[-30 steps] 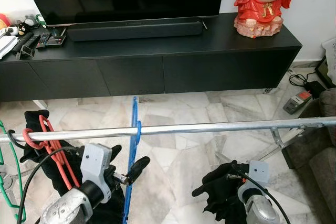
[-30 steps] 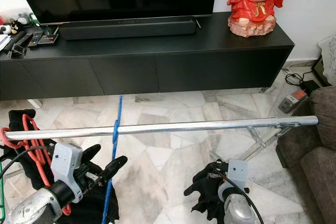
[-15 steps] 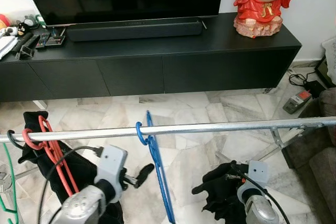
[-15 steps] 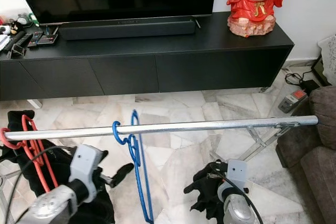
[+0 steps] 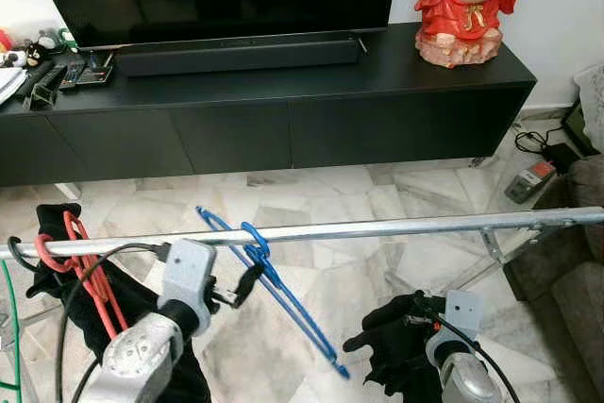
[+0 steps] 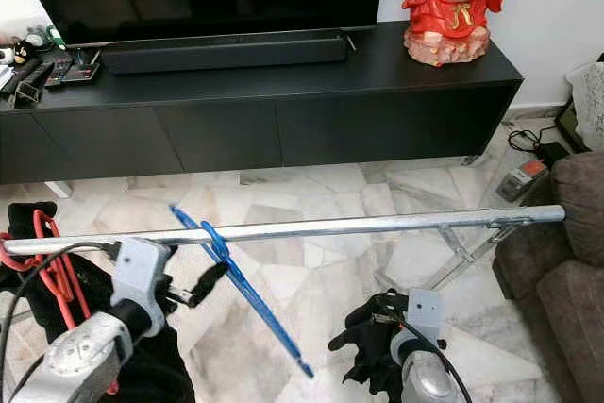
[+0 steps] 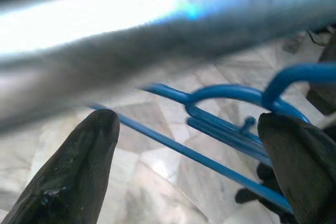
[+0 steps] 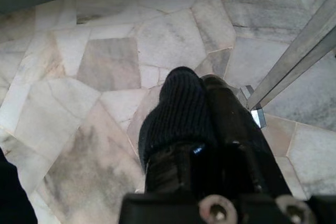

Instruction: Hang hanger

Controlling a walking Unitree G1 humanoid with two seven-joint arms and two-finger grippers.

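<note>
A blue hanger (image 5: 283, 294) hangs by its hook (image 5: 253, 236) on the silver rail (image 5: 406, 226), its body slanting down towards the right. My left gripper (image 5: 247, 278) is just below the rail and left of the hook, open. In the left wrist view its fingers (image 7: 79, 171) stand wide apart, with the blue hanger (image 7: 226, 129) beyond them and the blurred rail (image 7: 105, 24) close by. My right gripper (image 5: 382, 342) hangs low on the right. The right wrist view shows it (image 8: 202, 85) shut on nothing over the marble floor.
A red hanger (image 5: 80, 266) with a black garment (image 5: 57, 261) and a green hanger (image 5: 8, 327) hang at the rail's left end. Behind stands a black TV console (image 5: 283, 110) with a red statue (image 5: 467, 7). A sofa (image 5: 576, 299) is on the right, next to the rail's leg (image 5: 500, 257).
The blue hanger has left my left gripper and swung from edge-on to a diagonal slant on the rail. The left gripper has moved closer to the rail. The right arm is unchanged.
</note>
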